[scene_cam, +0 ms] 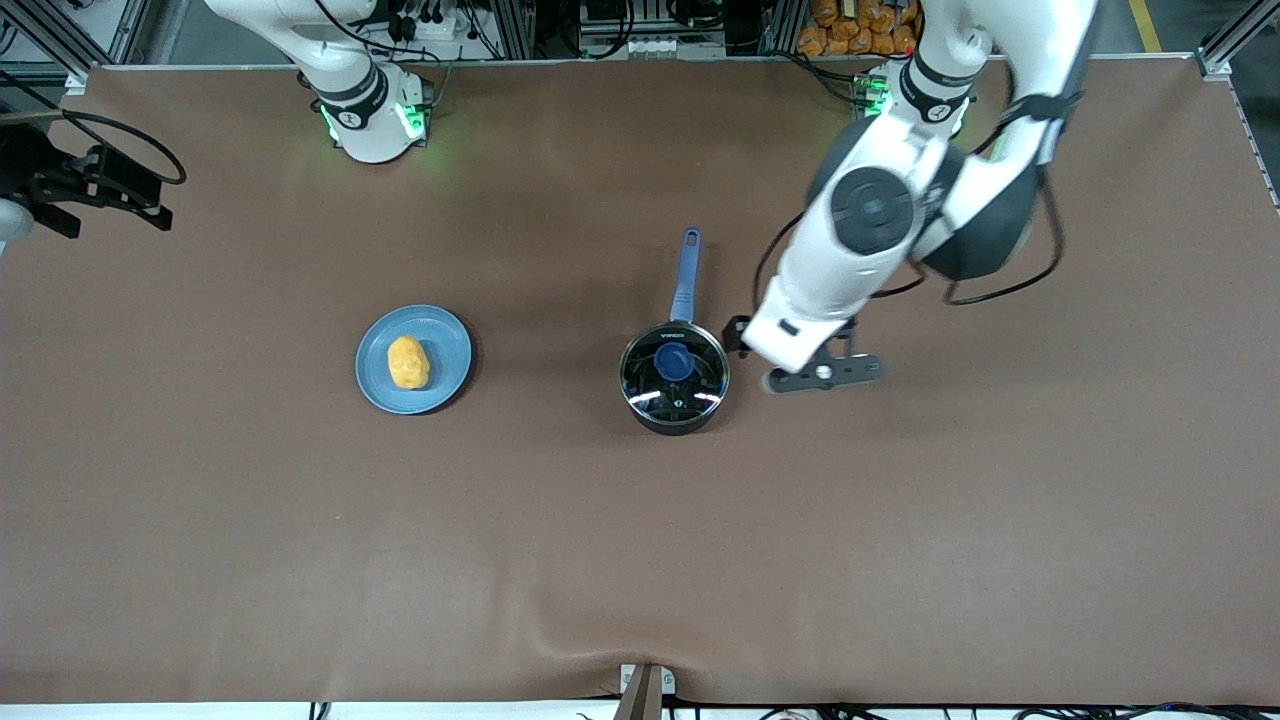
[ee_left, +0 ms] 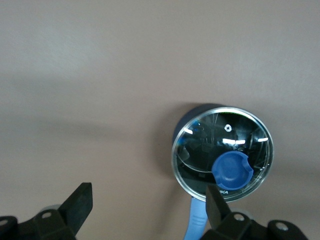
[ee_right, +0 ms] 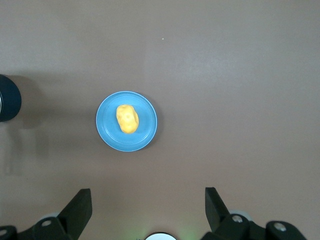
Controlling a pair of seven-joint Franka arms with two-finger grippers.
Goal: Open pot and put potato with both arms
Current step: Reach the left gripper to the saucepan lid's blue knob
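Observation:
The black pot stands mid-table with its glass lid on, blue knob up, and its blue handle pointing toward the robots' bases. The left gripper is open and empty, up over the bare table just beside the pot, toward the left arm's end; its hand shows in the front view. The lid and knob lie close to one of its fingers. The yellow potato lies on the light-blue plate. The right gripper is open and empty, high above potato and plate.
In the front view the black right gripper with its cables shows at the table edge toward the right arm's end. The right arm's base and the left arm's base stand along the back edge. The brown table is bare nearer the front camera.

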